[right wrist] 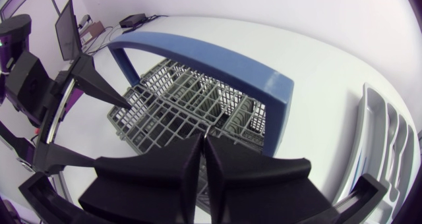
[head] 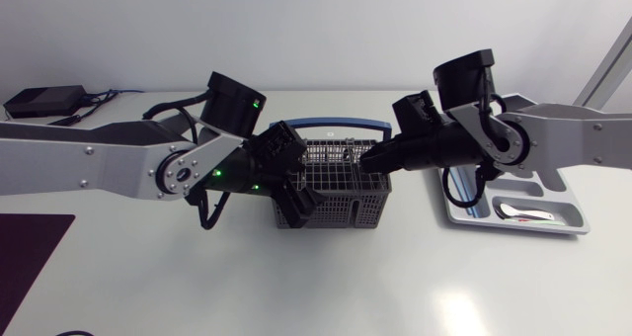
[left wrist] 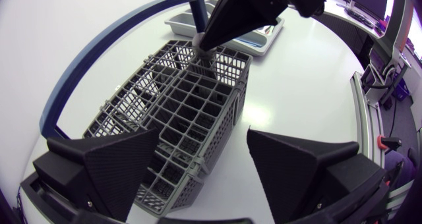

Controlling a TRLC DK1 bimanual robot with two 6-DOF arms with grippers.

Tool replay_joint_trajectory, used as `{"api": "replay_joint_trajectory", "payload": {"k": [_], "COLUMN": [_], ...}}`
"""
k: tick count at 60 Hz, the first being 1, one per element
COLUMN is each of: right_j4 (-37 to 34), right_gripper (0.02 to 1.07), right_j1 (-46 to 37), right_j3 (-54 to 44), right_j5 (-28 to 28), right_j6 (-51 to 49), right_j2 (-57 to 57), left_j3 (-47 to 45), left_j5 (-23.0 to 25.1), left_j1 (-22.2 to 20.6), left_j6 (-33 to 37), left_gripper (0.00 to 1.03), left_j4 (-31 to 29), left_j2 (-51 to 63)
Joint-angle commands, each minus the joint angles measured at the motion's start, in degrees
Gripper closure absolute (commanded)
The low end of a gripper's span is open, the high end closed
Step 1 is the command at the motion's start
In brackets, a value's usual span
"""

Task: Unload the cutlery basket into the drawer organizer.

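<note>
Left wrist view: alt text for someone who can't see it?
Open left gripper hangs over the near end of a grey basket with a blue handle. At its far end the right gripper, fingers shut, is above a compartment; the organizer lies beyond.

The white table carries a grey mesh cutlery basket with a blue handle, standing at its middle. A grey drawer organizer lies well to the basket's right. A dark mat covers the near left corner. A small black box with cables sits at the far left.
</note>
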Motion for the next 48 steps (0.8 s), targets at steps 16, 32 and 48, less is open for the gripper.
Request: {"api": "replay_joint_trajectory", "payload": {"k": [16, 32, 48], "right_j4": [4.2, 7.5, 6.9], "right_gripper": [1.02, 1.02, 1.02], "right_j1": [-0.8, -3.5, -7.7], "right_j3": [-5.1, -7.2, -7.3], "right_j5": [-4.9, -13.3, -18.5], "right_j6": [3.6, 6.8, 8.6], "right_j2": [-7.2, -13.0, -19.0], "left_j3": [-1.6, -1.8, -1.6], "left_j5": [0.4, 0.4, 0.4], "left_j1": [0.3, 0.6, 0.5], "left_j6": [0.6, 0.7, 0.7], "left_gripper": [0.05, 0.05, 0.05], "left_j4": [0.9, 0.9, 0.8], "left_j2": [-1.3, -1.4, -1.4]}}
